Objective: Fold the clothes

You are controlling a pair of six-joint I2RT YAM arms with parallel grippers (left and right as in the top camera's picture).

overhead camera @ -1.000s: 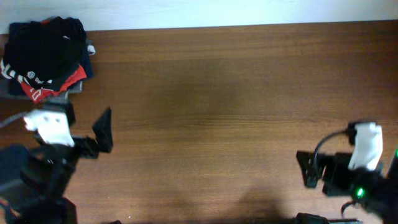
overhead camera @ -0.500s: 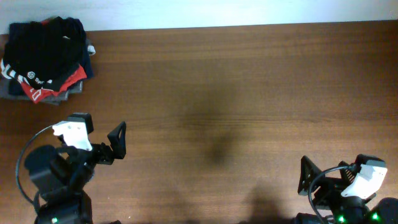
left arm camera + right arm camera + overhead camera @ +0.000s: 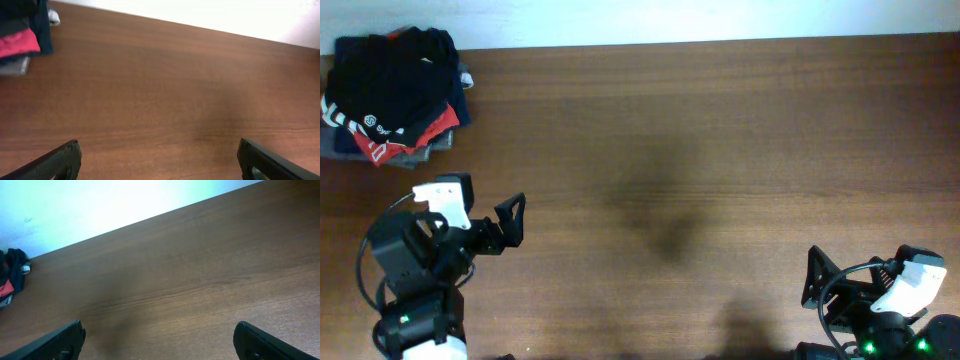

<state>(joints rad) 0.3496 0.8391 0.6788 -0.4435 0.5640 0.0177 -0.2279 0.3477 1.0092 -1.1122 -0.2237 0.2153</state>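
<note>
Black T-shirt [image 3: 390, 80] lies bunched on top of a pile of red and grey garments [image 3: 438, 128] at the far left corner of the table [image 3: 720, 140]. The left gripper [image 3: 512, 220], just in front of the pile, and the right gripper [image 3: 815, 288], at the near right edge, point across the bare wood, their jaws spread wide and empty.

Middle of table [image 3: 700, 150]: bare wood, free passage from near edge to far edge.
Far left corner: blocked by clothes pile [image 3: 392, 90].
Right half: unobstructed.
</note>
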